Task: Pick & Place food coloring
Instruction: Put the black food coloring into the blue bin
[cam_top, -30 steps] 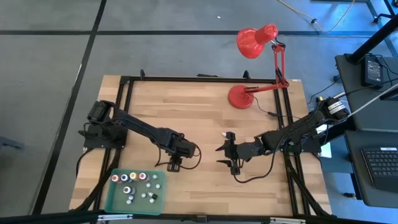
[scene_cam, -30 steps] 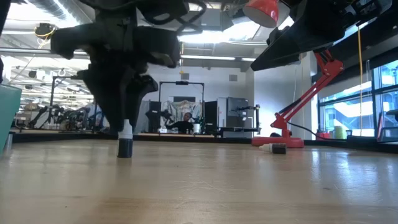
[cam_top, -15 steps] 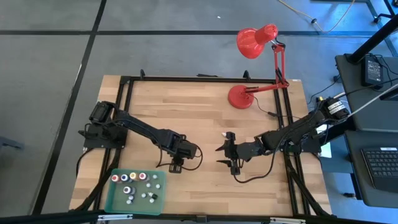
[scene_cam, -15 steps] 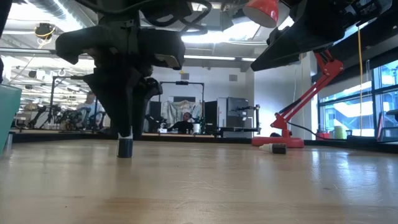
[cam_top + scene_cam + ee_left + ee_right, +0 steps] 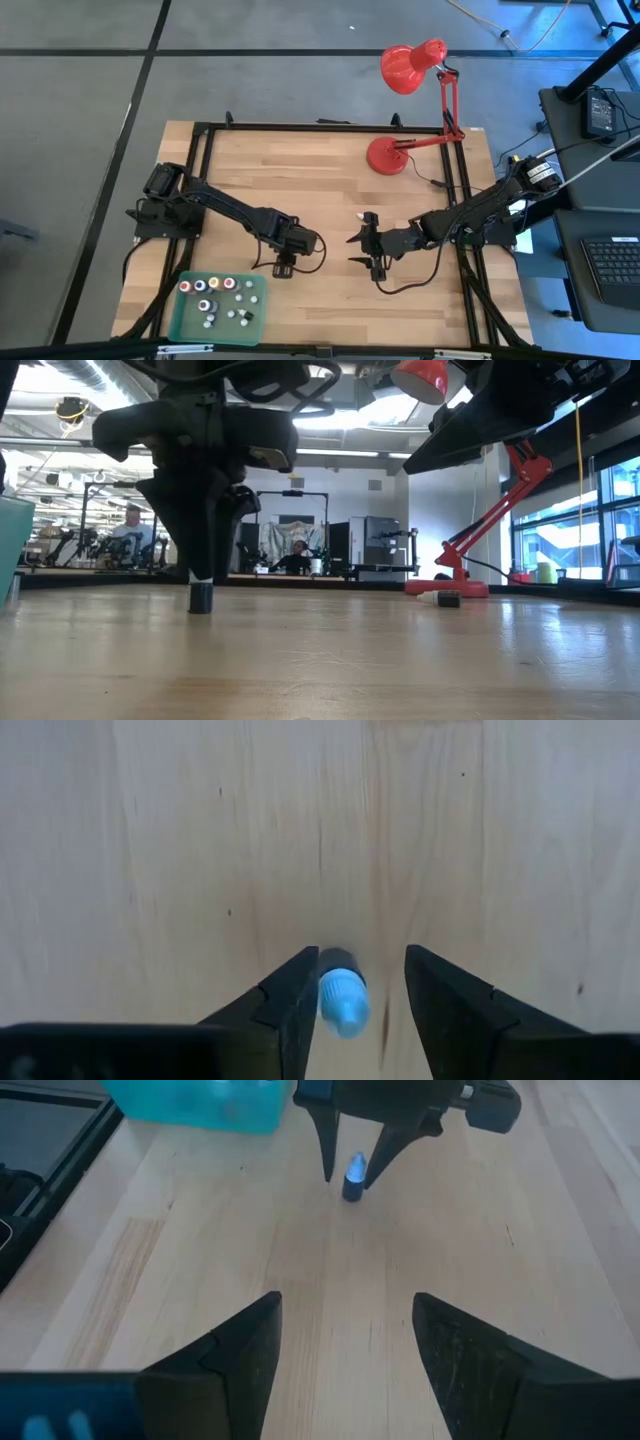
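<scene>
Food coloring bottles [image 5: 215, 297], tiny and round-capped, stand in your translucent green tray [image 5: 255, 320] at the table's near left corner. One dark bottle [image 5: 342, 992] with a pale tip stands upright on the smooth wood table [image 5: 330, 170] between your left gripper [image 5: 356, 988]'s part-open fingers, gripped or not you cannot tell. Your right gripper [image 5: 345, 1342] waits mid-table, fingers apart, empty.

In the low view the dark left gripper [image 5: 203, 565] covers the top of the small dark bottle with the white tip [image 5: 201, 597], so only its lower body shows at centre left. At the lower left of the high view, the tiny bottles in the translucent green tray [image 5: 258, 296] are too small to tell apart
</scene>
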Motion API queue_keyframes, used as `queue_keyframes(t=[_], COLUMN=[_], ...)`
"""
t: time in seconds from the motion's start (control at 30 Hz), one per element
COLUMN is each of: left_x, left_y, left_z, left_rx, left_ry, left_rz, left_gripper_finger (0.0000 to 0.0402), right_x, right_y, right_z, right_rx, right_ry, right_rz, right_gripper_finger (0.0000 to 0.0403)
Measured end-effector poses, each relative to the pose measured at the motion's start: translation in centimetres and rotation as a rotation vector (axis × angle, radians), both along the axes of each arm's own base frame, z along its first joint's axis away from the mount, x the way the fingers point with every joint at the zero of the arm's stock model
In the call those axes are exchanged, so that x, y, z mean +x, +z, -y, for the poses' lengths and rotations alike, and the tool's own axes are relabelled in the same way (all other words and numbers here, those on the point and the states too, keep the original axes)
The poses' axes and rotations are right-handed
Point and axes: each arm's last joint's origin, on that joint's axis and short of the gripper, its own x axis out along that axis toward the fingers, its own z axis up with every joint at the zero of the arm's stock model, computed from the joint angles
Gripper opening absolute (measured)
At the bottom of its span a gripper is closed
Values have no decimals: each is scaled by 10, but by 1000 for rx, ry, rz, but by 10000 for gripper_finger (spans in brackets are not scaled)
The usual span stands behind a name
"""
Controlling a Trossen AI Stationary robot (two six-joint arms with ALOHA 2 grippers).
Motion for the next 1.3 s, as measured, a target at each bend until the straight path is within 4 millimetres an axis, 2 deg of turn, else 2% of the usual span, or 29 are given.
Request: queue_keyframes(t=[0.47,0.77,0.97,1.17,1.3], left_x=[-5,-5,-5,-4,-13], left_y=[-1,0,20,65,79], left_z=[-2,2,25,63,93], left_rx=[45,38,30,-1,-42], left_ry=[11,7,-42,-74,-73], left_rz=[-45,-47,-51,-16,16], left_gripper_finger=[105,62,58,58,58], right_x=[0,0,0,0,0], right_y=[0,0,0,0,0], right_z=[0,0,0,0,0], right_rx=[0,0,-4,-2,-2], right_ry=[0,0,2,1,1], right_rz=[0,0,0,0,0], right_gripper_finger=[227,227,227,227,227])
